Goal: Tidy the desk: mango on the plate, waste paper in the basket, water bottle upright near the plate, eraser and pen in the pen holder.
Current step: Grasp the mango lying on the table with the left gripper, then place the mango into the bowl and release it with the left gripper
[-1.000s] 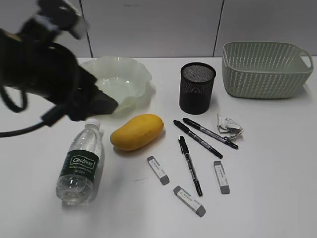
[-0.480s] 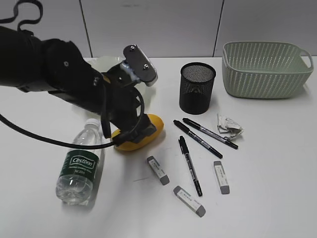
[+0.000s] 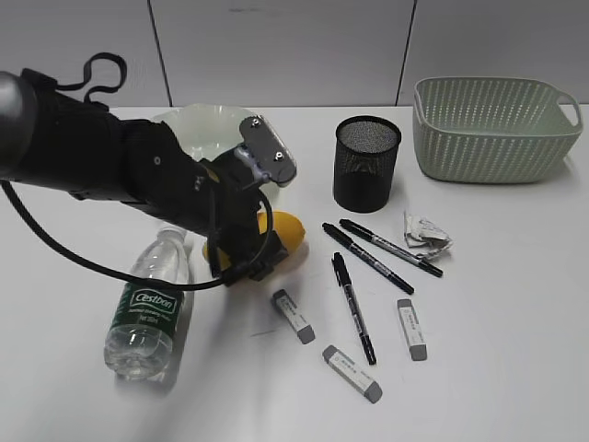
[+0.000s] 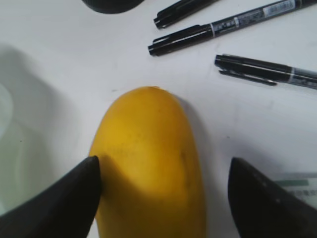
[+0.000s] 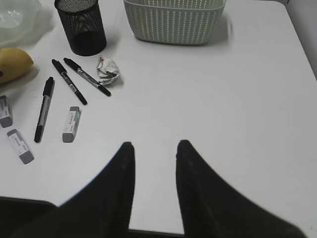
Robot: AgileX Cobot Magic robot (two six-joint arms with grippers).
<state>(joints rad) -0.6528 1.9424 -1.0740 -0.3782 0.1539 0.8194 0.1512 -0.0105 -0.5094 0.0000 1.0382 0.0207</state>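
Yellow mango (image 4: 148,163): lies on the desk (image 3: 515,368) just beside the plate (image 3: 198,129).
Left gripper (image 4: 163,193): you have swung in; it now straddles the fruit, spread wide, not yet closed.
Next: squeeze, then lift to plate.

White desk (image 3: 515,368) with mango (image 4: 148,163), water bottle (image 3: 149,308), pens (image 3: 352,295), erasers (image 3: 411,329)

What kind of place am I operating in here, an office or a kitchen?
Probably an office-style desk setup, staged for tidying: a plain white desk, a black mesh pen holder with marker pens and erasers scattered beside it, and pale panel walls behind.
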